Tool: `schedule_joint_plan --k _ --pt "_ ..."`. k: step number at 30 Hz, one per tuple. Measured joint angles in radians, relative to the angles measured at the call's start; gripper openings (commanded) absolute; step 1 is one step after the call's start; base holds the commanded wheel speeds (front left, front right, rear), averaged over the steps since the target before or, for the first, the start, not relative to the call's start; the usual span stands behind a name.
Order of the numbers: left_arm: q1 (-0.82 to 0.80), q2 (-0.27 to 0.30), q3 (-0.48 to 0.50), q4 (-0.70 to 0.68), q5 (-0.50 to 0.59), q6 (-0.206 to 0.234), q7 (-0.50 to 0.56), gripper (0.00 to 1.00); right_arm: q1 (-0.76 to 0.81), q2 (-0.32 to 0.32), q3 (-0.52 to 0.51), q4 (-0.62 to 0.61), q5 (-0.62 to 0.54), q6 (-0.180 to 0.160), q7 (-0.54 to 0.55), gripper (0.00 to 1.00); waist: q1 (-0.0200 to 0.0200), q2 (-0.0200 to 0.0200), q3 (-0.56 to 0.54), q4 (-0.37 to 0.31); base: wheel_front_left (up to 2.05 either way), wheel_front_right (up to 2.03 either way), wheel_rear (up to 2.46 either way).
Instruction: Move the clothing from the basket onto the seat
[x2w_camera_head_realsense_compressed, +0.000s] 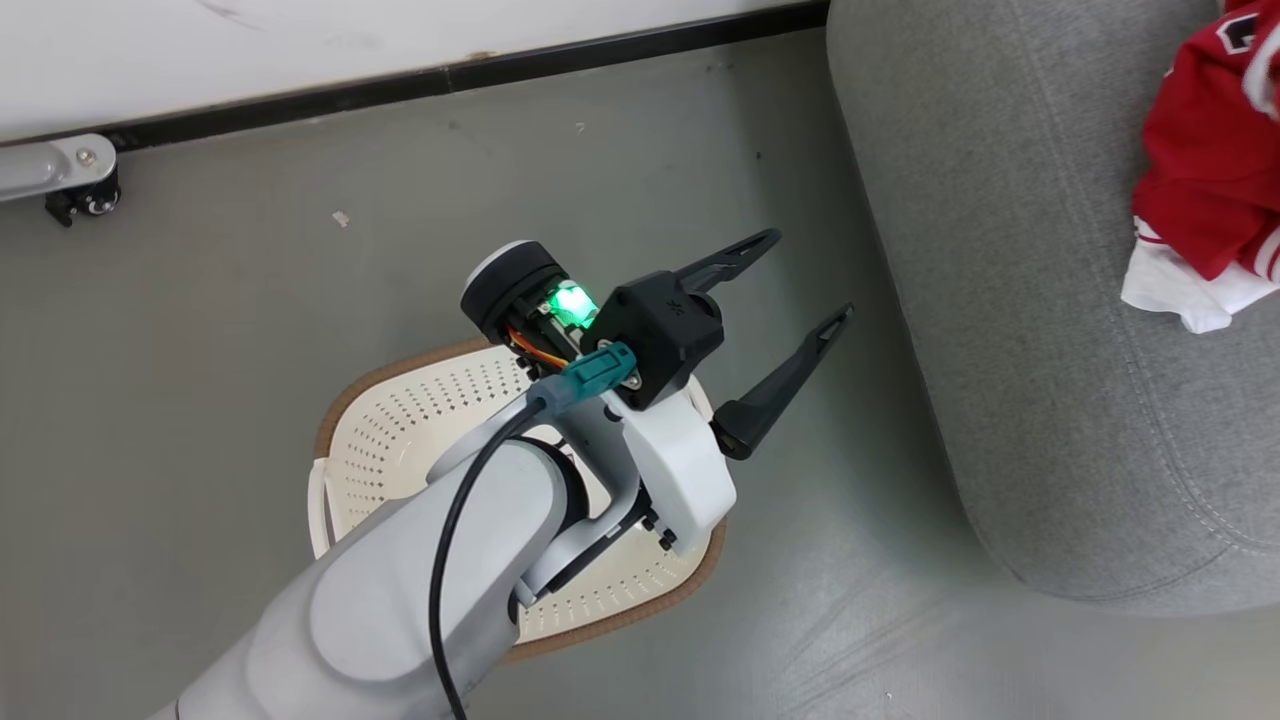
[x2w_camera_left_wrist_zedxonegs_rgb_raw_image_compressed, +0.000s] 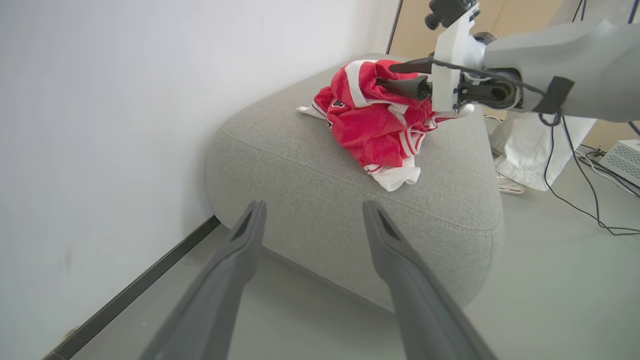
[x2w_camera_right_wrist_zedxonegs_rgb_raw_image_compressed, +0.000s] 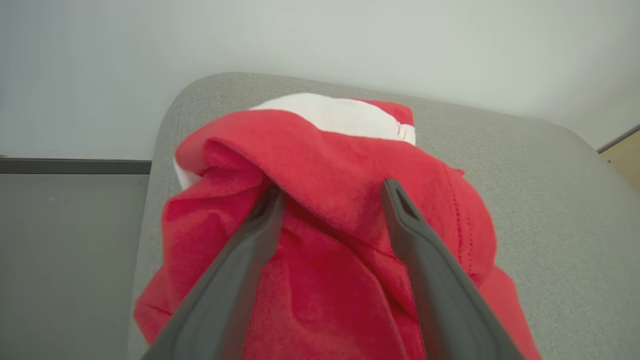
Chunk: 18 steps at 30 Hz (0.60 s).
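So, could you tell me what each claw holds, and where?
Nothing: left claw open over the floor between the basket and the seat; right claw open, fingers against the clothing on the seat.

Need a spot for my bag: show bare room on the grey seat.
Bare: the grey fabric seat at its rounded corner, between white wall and red clothing pile, plus front strip by the seam. Crowded: the pile, right hand open on it.

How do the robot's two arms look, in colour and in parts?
The left arm is pale grey, with a black cable, a teal plug, a green light and long dark jaws. The right arm is grey too, with a white wrist bracket.
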Motion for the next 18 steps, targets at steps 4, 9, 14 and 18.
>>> schedule_joint_plan --k 4,9,14,18 --pt "0.002 0.003 0.007 0.01 -0.005 0.0 -0.011 1.0 0.016 0.017 0.023 0.002 0.0 0.0 -0.004 1.0 0.0 0.0 -0.01 -0.009 0.0 0.0 0.0" --pt "0.017 0.014 0.034 0.031 -0.021 0.0 -0.04 1.0 0.029 0.033 0.047 -0.015 0.011 0.0 -0.013 1.0 0.0 0.0 -0.035 -0.028 0.0 0.0 0.0" --pt "0.048 0.024 0.053 0.047 -0.027 0.0 -0.068 1.0 0.045 0.053 0.051 -0.056 0.034 0.0 -0.014 1.0 0.0 0.0 -0.061 -0.042 0.0 0.0 0.0" --pt "0.07 0.037 0.074 0.059 -0.037 0.003 -0.096 1.0 0.059 0.074 0.056 -0.134 0.068 0.0 -0.015 1.0 0.0 0.0 -0.086 -0.048 0.0 0.0 0.0"
